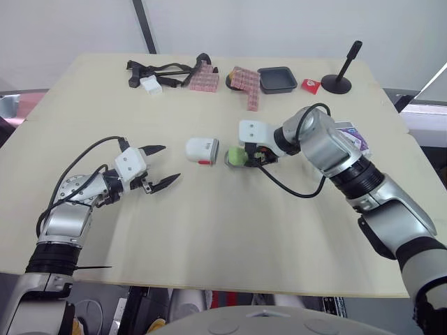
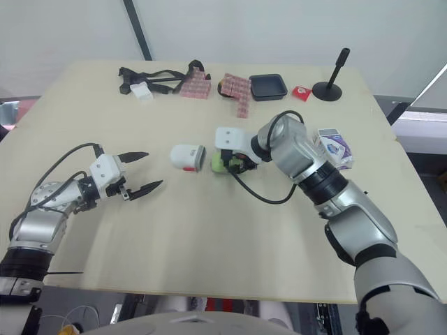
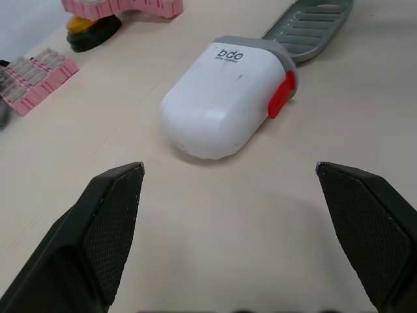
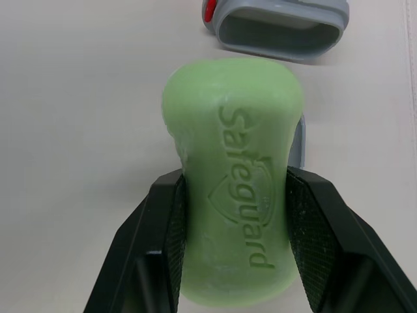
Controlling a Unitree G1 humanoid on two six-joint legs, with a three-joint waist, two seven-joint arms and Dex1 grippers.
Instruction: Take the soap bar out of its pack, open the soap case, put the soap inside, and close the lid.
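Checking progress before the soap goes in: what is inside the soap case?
The soap case shows bare grey walls at its open mouth; deeper in is hidden. The soap bar is outside it, gripped by the right end effector.

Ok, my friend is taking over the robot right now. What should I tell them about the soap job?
Right gripper: jaws shut on the green soap bar, held low next to the grey end of the soap case.
Left gripper: jaws open, empty, pointing at the case from its other side.
The case lies on the table, and its slatted grey tray lies just past its grey end. The soap pack sits by the right arm.
Done: soap is out of its pack, and the case looks open.
Left: put the soap inside and close the lid.
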